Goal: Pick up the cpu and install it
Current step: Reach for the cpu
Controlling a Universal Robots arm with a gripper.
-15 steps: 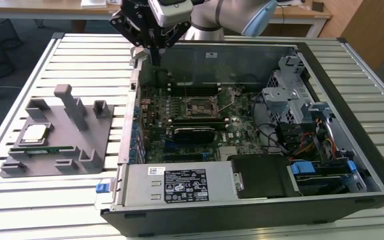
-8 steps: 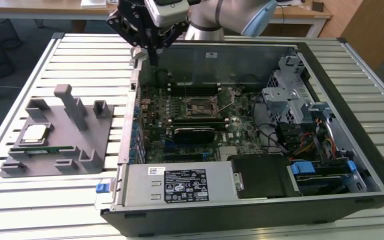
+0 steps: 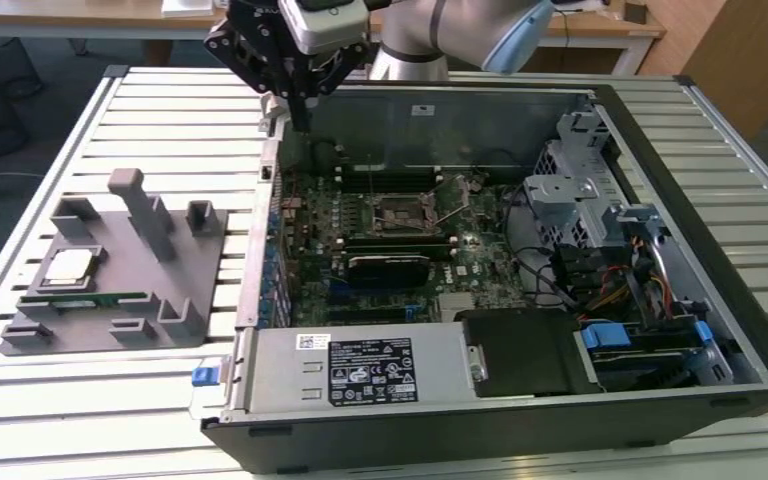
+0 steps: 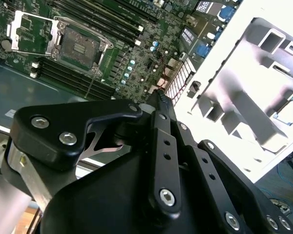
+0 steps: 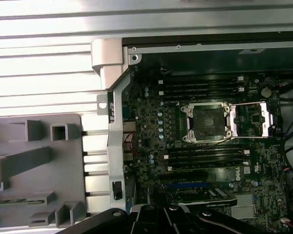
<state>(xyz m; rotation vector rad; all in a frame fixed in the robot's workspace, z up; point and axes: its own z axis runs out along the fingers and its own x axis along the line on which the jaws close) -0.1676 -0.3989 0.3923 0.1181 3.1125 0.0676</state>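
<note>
above the far edge of the computer case (image 3: 491, 445), the gripper (image 3: 300, 118) hangs clenched and empty; the cpu (image 3: 68, 266) lies on the grey fixture (image 3: 192, 268) at the exterior view's left, well apart.

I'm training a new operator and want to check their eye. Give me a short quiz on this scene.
1. True or false: the cpu already sits in the socket.
2. The gripper hangs: A) over the cpu; B) by the case wall on the exterior view's left; C) over the socket.
3. Fill in: the cpu lies on the grey ____ next to the memory stick.
Key: 1 false; 2 B; 3 holder.
</note>
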